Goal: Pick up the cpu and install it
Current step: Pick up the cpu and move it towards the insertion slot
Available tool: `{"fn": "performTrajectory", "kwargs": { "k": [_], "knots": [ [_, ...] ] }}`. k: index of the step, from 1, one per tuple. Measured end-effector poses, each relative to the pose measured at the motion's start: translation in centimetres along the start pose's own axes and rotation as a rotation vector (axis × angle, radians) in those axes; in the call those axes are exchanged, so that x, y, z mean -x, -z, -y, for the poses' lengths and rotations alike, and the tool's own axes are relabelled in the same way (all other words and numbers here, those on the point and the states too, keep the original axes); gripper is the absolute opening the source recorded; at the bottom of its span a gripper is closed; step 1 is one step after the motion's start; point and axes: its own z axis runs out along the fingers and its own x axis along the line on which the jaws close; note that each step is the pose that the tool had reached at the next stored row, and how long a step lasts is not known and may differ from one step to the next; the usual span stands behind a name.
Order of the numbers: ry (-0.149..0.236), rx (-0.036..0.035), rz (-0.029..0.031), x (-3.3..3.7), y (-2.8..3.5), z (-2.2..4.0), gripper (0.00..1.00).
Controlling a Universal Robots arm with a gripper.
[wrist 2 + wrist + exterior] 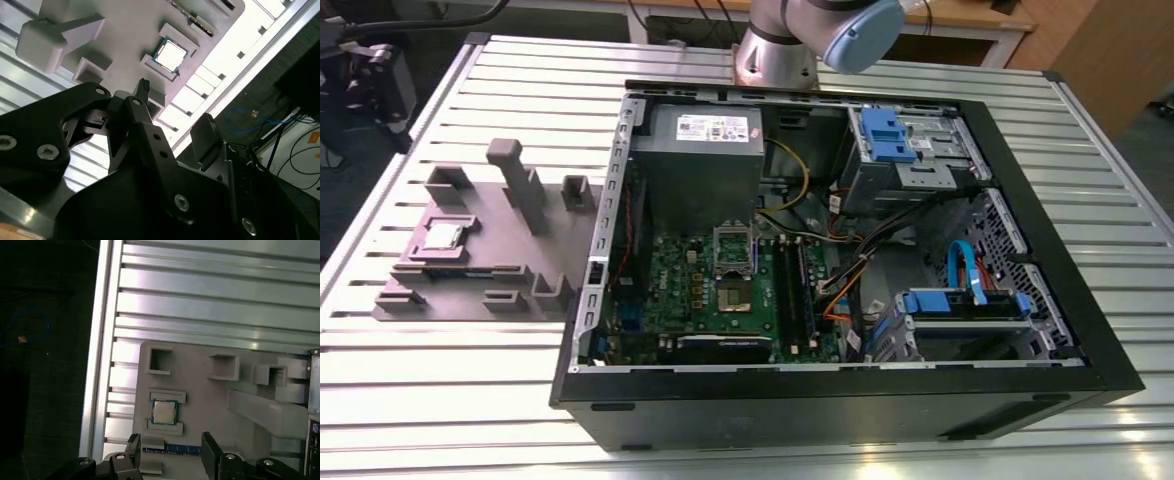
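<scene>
The cpu (pixel 447 235) is a small square chip with a shiny metal top. It lies flat in a recess of the grey fixture (pixel 507 270) on the exterior view's left, beside the open computer case (pixel 841 400). Both wrist views look down on the cpu (pixel 171 52) (pixel 163 412) from some height. My gripper (pixel 170 442) (pixel 172 107) hangs above the fixture close to the chip, open, with nothing between its black fingers (pixel 207 442). The green motherboard (pixel 687 290) with its socket (pixel 732 292) lies inside the case.
Grey posts (pixel 520 180) stand up from the fixture near the chip. A dark memory stick (pixel 172 450) lies in a slot beside it. The case holds a power supply (pixel 700 135), blue drive bays (pixel 887 135) and loose cables (pixel 854 270). The slatted table's edge (pixel 97 365) is close.
</scene>
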Motion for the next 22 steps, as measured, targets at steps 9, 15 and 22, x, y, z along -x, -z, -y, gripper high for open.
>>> {"fn": "performTrajectory", "kwargs": {
  "k": [9, 15, 22],
  "knots": [
    [-0.019, -0.0005, 0.0007, -0.09, -1.64, -0.04, 0.60],
    [-0.035, -0.0009, 0.0011, -0.20, -2.72, -0.09, 0.60],
    [-0.044, -0.0018, 0.0015, -0.39, -4.00, -0.18, 0.60]
  ]
}}
